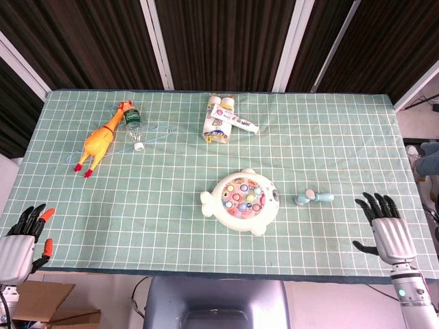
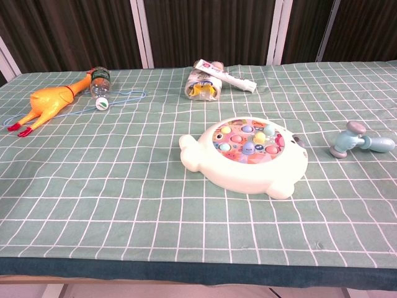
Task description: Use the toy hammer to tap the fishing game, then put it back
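Note:
A white seal-shaped fishing game (image 1: 241, 201) (image 2: 246, 154) with coloured fish lies in the middle of the green checked cloth. The small pale-blue toy hammer (image 1: 313, 199) (image 2: 360, 143) lies on its side just to the right of it. My right hand (image 1: 385, 229) hovers open over the cloth near the front right edge, a hand's width right of the hammer. My left hand (image 1: 24, 236) hovers open at the front left corner, far from both toys. The chest view shows neither hand.
A yellow rubber chicken (image 1: 101, 137) (image 2: 46, 105), a plastic bottle (image 1: 134, 125) (image 2: 100, 88) and a blue wire hanger lie at the back left. A white package with tubes (image 1: 223, 120) (image 2: 211, 82) lies at the back centre. A cardboard box (image 1: 48, 305) sits below the table's front left.

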{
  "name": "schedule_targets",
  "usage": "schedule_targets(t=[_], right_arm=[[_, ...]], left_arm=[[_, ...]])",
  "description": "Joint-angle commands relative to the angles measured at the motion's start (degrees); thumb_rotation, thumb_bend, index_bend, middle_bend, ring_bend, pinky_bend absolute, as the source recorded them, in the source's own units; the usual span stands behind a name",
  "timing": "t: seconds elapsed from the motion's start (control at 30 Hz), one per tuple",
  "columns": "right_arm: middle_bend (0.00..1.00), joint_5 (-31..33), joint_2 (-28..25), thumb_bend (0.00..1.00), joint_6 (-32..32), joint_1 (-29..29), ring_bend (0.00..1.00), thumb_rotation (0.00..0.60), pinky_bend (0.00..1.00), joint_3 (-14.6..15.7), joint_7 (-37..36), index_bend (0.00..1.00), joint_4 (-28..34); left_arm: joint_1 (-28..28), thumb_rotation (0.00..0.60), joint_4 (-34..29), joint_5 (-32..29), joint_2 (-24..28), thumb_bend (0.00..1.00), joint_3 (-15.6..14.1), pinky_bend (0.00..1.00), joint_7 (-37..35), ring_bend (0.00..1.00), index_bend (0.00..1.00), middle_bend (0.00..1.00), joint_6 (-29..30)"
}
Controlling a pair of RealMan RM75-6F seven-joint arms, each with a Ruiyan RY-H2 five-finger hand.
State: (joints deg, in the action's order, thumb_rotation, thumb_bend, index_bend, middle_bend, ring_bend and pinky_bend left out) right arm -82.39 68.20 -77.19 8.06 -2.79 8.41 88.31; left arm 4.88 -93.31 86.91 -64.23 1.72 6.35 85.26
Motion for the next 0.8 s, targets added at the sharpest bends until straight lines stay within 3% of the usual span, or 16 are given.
schedule_targets(t=[0.03,0.13,0.33,0.57,0.8], right_arm=[[0.19,0.2,0.0,0.15,0.3,0.1,0.02,0.600,0.00,0.0,0.1,0.28,0.0],[0.19,0.3,0.5,0.15,0.4,0.3,0.02,0.600,0.00,-0.1,0.5,0.29,-0.7],[0.18,1.1,2.1,0.19,3.1,2.0,0.02,0.600,0.00,-1.0,-3.9,0.41,-4.2],[0.18,1.6,3.9,0.23,8.0,6.3,0.02,0.600,0.00,-3.1,-8.8,0.42,-7.4],[0.18,4.4,6.2,0.24,14.4,10.8,0.02,0.600,0.00,-4.5,-6.8,0.42,-9.9]], left_arm=[[0.1,0.600,0.0,0.0,0.0,0.55,0.0,0.32,-0.1,0.03,0.14,0.04,-0.1],[0.1,0.600,-0.1,0.0,0.1,0.55,0.1,0.32,-0.3,0.03,0.14,0.05,-0.1],[0.1,0.600,-0.2,0.1,0.3,0.55,0.0,0.32,-1.1,0.03,0.14,0.04,0.0],[-0.2,0.600,-0.3,0.5,0.9,0.54,-0.3,0.32,-2.4,0.03,0.15,0.05,0.5],[-0.5,0.600,-0.2,1.3,1.3,0.55,-0.5,0.32,-3.6,0.03,0.16,0.05,1.3]])
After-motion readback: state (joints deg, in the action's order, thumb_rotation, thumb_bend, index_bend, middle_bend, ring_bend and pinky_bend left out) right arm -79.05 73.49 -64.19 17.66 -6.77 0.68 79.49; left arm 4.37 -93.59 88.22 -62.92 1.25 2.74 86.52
